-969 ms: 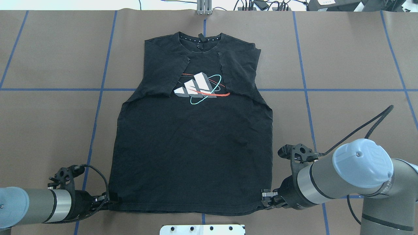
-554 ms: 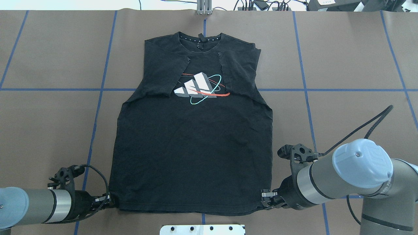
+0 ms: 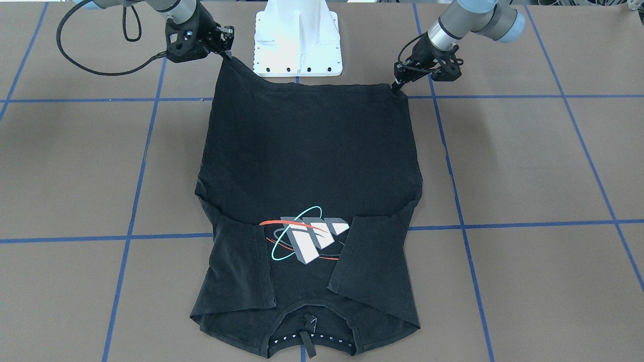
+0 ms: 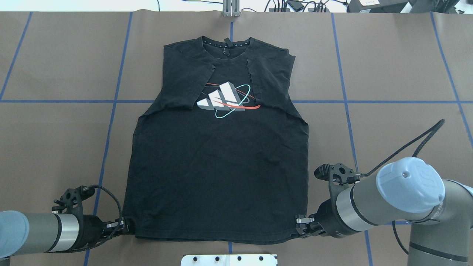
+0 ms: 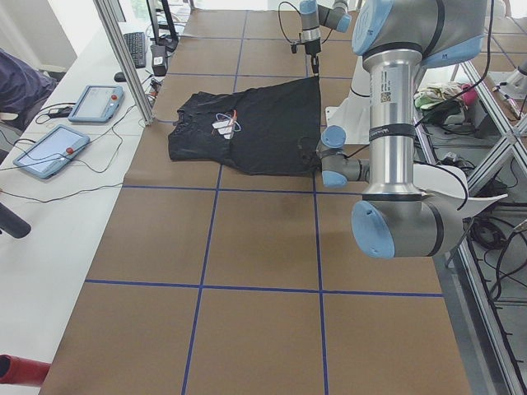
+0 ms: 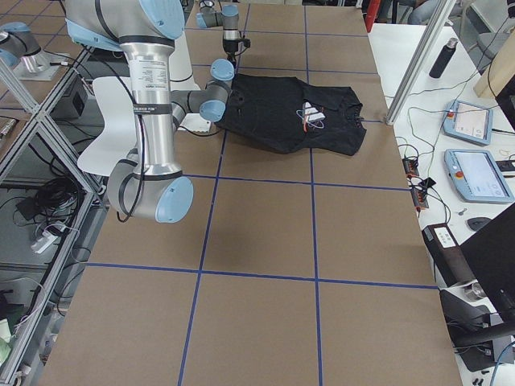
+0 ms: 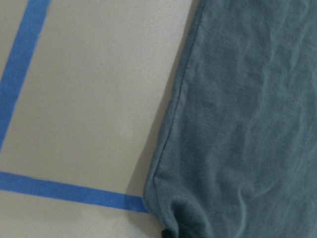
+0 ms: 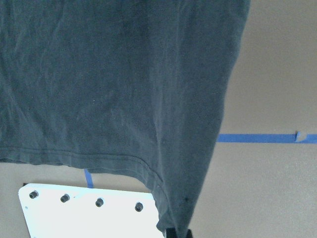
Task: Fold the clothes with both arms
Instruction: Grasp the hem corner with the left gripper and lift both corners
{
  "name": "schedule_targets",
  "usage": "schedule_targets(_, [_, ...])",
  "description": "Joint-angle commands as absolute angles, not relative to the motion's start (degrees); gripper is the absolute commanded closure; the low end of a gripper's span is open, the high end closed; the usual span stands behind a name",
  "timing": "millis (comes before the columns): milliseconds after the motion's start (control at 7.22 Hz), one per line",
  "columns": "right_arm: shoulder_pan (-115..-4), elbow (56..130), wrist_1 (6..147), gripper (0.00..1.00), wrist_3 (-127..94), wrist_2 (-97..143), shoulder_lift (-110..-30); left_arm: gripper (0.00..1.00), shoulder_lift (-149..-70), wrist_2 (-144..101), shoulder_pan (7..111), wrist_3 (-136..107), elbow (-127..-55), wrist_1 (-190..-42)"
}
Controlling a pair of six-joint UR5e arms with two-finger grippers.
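The black T-shirt lies flat on the brown table, collar at the far side. Its grey logo faces up and both sleeves are folded inward over the chest. My left gripper is shut on the hem's near left corner, low over the table; the left wrist view shows that corner of cloth bunched at the frame's bottom edge. My right gripper is shut on the near right corner. That corner is raised, and the cloth hangs clear of the base plate. In the front view the left gripper and right gripper pinch the two hem corners.
The white pedestal base stands just behind the hem, between the arms. Blue tape lines grid the table. Tablets and cables lie on the side bench beyond the collar, where a person's sleeve shows.
The left hem corner has drawn slightly outward and up with my left gripper. The right arm and the shirt's far half have not moved.
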State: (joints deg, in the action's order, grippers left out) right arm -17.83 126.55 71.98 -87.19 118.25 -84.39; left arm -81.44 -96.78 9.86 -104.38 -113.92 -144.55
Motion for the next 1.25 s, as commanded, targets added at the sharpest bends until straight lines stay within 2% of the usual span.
schedule_targets(0, [-18.71, 127.61, 71.98, 1.00, -86.49, 122.14, -84.98, 1.00, -79.03, -97.29, 10.11, -104.33, -120.37, -144.58])
schedule_targets(277, [-21.78, 128.23, 71.98, 1.00, -86.48, 130.13, -86.21, 1.00, -76.82, -100.27, 10.19, -104.24, -124.00, -144.67])
schedule_targets(692, [-22.24, 132.26, 72.07, 1.00, -87.10, 141.13, -93.05, 1.00, -76.82, -103.00, 7.40, -103.80, -127.07, -144.76])
schedule_targets(831, [-22.06, 133.49, 72.07, 1.00, -87.10, 141.67, -95.25, 1.00, -74.47, -105.10, 6.51, -103.80, -129.00, -144.76])
schedule_targets(1108, [-23.19, 132.98, 72.07, 1.00, -87.01, 141.59, -95.19, 1.00, -74.27, -106.95, 8.07, -104.15, -130.77, -144.67])
